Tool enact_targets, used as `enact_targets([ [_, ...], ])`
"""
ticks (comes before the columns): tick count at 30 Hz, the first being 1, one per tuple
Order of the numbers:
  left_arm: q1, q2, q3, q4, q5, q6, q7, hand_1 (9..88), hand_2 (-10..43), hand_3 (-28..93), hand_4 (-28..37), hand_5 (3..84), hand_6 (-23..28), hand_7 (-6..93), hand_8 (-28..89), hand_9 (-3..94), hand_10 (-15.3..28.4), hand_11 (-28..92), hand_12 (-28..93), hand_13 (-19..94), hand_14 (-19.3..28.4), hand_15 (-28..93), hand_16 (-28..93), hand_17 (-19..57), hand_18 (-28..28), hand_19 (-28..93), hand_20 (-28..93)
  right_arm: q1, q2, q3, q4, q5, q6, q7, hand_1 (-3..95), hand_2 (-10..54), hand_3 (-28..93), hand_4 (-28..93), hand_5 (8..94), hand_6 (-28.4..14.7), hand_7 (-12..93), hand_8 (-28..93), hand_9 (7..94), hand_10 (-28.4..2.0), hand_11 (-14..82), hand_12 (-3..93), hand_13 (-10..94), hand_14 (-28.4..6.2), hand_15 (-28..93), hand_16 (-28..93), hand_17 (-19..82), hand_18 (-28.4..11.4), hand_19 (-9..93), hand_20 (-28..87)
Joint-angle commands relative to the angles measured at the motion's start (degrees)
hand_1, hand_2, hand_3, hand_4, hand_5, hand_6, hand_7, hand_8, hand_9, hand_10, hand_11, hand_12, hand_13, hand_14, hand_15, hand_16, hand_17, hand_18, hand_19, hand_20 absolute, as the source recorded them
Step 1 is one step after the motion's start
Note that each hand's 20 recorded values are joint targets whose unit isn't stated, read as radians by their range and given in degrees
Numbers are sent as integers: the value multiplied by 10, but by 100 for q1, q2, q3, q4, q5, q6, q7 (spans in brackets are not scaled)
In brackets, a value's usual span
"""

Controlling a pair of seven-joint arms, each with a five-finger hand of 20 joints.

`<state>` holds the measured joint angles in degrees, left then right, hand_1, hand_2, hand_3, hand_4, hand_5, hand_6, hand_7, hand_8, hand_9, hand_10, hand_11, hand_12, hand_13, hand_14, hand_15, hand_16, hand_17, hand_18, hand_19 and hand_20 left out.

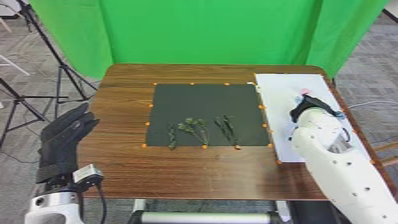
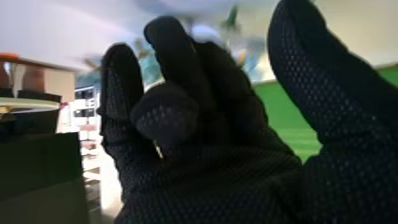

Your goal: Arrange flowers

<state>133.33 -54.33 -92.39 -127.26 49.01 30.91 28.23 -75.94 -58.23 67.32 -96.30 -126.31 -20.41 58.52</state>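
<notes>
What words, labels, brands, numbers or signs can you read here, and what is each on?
No text can be read.
Left arm: a dark mark, too small to read.
Right arm: dark marks, too small to read.
Dark mat, white sheet: no lettering I can make out.

Tabletop [image 1: 178,175]: brown, darker wood grain. Mat [image 1: 200,107]: dark grey-green, orange dots [image 1: 204,146] along its border. Sheet [image 1: 277,110]: white. Leafy stems [image 1: 190,128]: green. Curtain [image 1: 213,35]: bright green. Left hand [image 1: 64,137]: black. Right hand [image 1: 311,104]: black, finely dotted pale.
</notes>
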Motion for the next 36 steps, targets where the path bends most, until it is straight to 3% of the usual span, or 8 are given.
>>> enact_targets([
  [1, 32, -91, -31, -25, 84, -79, -101, 297, 20, 827, -141, 430, 124, 168, -109, 344, 205, 425, 70, 247, 274, 669, -184, -83, 225, 571, 146, 60, -148, -155, 64, 254, -130, 138, 412, -75, 794, -238, 574, -114, 202, -83, 592, -244, 305, 186, 679, -146, 912, 189, 278, -284, 932, 34],
  [9, 39, -87, -36, -24, 71, -87, -85, 297, 21, 828, -138, 431, 125, 168, -110, 344, 205, 425, 70, 247, 274, 670, -184, -83, 225, 571, 146, 55, -76, -355, 219, 12, 58, 197, 451, -85, 796, -245, 608, -96, 226, -88, 635, -226, 319, 185, 699, -135, 907, 190, 286, -281, 932, 32],
  [10, 43, -88, -36, -23, 65, -88, -76, 297, 21, 828, -138, 431, 125, 168, -109, 344, 205, 425, 70, 247, 274, 670, -184, -83, 225, 571, 146, 70, -65, -386, 237, -20, 74, 210, 468, -88, 789, -257, 615, -92, 232, -36, 646, -220, 323, 187, 705, -131, 903, 194, 289, -279, 932, 31],
  [14, 39, -96, -40, -21, 73, -103, -94, 297, 20, 829, -136, 430, 124, 169, -109, 345, 205, 425, 70, 247, 274, 670, -184, -83, 225, 571, 146, 56, -14, -457, 276, -158, 269, 181, 561, -95, 737, -280, 687, -70, 269, 97, 775, -139, 214, 335, 752, -108, 885, 222, 311, -264, 932, 32],
  [17, 25, -90, -34, -18, 74, -102, -98, 297, 20, 829, -135, 431, 124, 168, -109, 344, 206, 425, 70, 247, 274, 669, -184, -83, 225, 571, 145, 55, 34, -532, 287, -250, 449, 164, 595, -95, 729, -278, 726, -48, 292, 114, 822, -113, 212, 368, 776, -94, 879, 229, 326, -255, 932, 42],
  [27, 95, -19, -32, -40, 7, -23, -25, 297, 21, 828, -135, 430, 124, 169, -109, 345, 206, 426, 69, 247, 274, 669, -184, -83, 225, 571, 145, 104, 266, -776, -70, -680, 1096, -50, 615, -95, 737, -282, 762, -39, 288, 126, 854, -92, 211, 386, 800, -81, 872, 241, 348, -249, 932, 70],
  [28, 92, -95, -68, -40, 72, -86, -86, 297, 21, 828, -135, 430, 124, 168, -109, 345, 206, 426, 69, 247, 274, 669, -184, -83, 225, 571, 145, 106, 283, -793, -166, -719, 1164, -109, 615, -95, 738, -282, 762, -39, 287, 127, 854, -92, 211, 387, 801, -80, 871, 242, 348, -249, 932, 71],
  [36, 168, -106, -163, -7, -8, -32, 10, 295, 20, 820, -138, 430, 124, 168, -108, 344, 206, 424, 69, 247, 273, 669, -184, -83, 224, 570, 145, 450, 468, -1321, -833, -965, 1757, -818, 615, -95, 749, -283, 778, -39, 280, 130, 866, -91, 209, 396, 808, -77, 869, 251, 353, -248, 932, 89],
])
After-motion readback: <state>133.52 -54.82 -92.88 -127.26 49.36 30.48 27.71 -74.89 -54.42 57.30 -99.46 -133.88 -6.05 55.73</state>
